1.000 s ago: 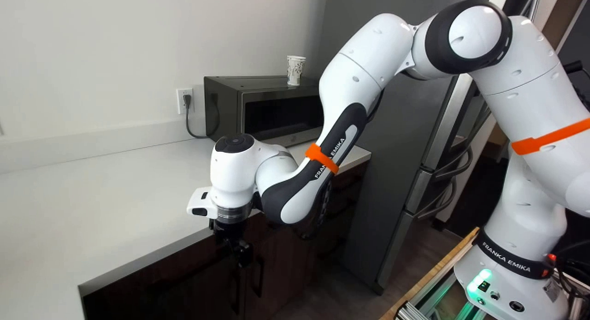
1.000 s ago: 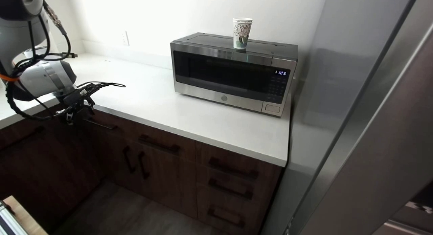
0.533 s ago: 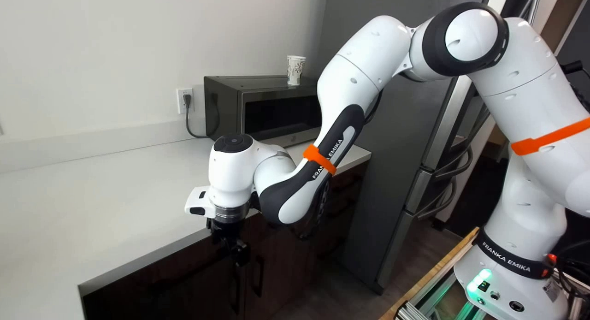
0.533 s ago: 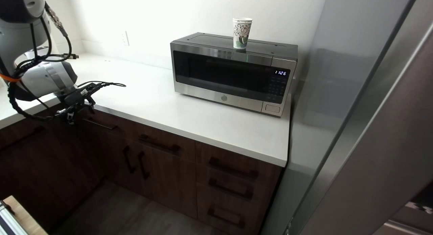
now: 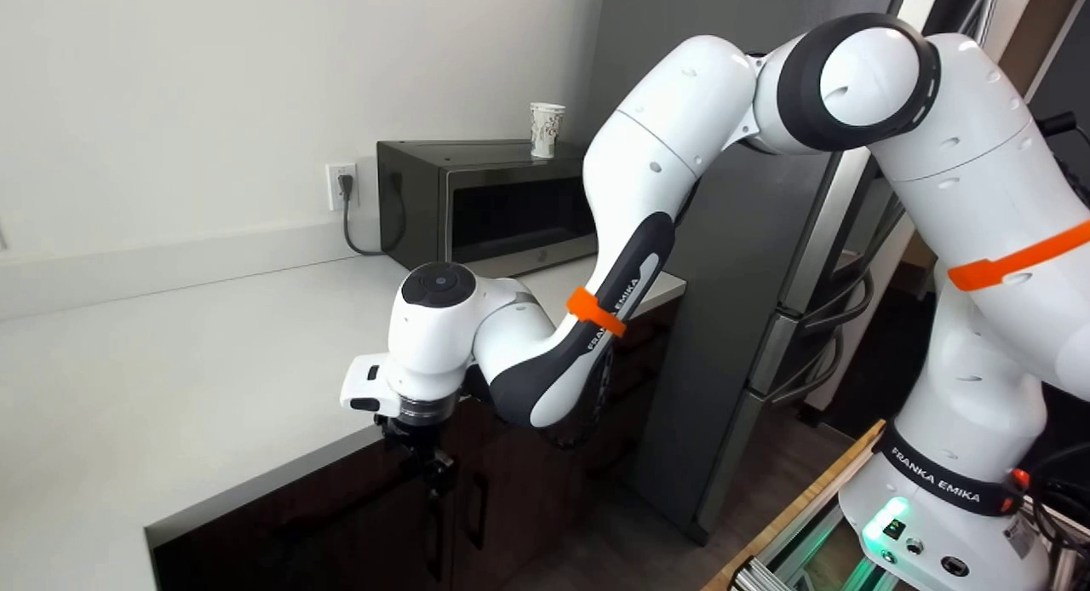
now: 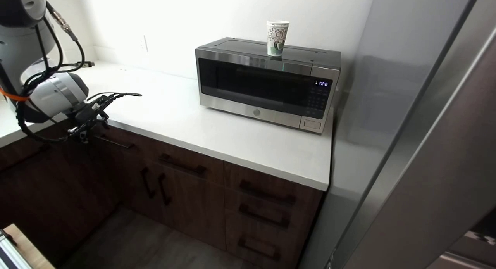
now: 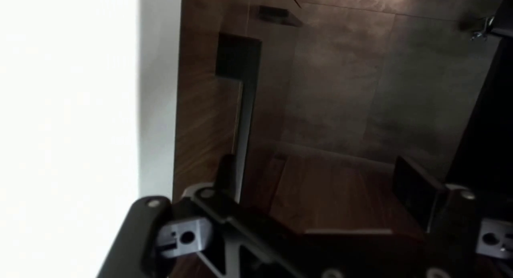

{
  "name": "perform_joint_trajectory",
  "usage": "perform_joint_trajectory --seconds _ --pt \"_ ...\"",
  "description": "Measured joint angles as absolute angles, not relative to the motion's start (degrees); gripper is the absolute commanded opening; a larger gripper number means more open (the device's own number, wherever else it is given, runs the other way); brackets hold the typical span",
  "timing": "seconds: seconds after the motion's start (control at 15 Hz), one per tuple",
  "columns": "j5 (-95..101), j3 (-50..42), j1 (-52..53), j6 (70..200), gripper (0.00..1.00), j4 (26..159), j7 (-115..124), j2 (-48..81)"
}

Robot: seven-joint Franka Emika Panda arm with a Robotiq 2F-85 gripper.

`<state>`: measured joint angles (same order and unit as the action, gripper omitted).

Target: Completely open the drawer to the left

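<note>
From the left in the wrist view, we see the white counter (image 7: 159, 93), the dark brown drawer (image 7: 202, 109) just under its edge, seemingly closed, and the drawer's handle (image 7: 246, 109). Next is our gripper (image 7: 320, 180), its fingers spread wide, one just beside the handle; we cannot tell whether they touch. In an exterior view, right of the gripper, we have the microwave (image 6: 255, 83) on the counter, then the grey refrigerator (image 6: 391, 75).
</note>
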<state>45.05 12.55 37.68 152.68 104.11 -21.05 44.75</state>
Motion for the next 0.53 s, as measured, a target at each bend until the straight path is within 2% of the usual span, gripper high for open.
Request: perform_joint_trajectory --seconds 0.53 --pt "57.2 6.2 43.9 156.3 1.00 105.1 -4.1 45.4"
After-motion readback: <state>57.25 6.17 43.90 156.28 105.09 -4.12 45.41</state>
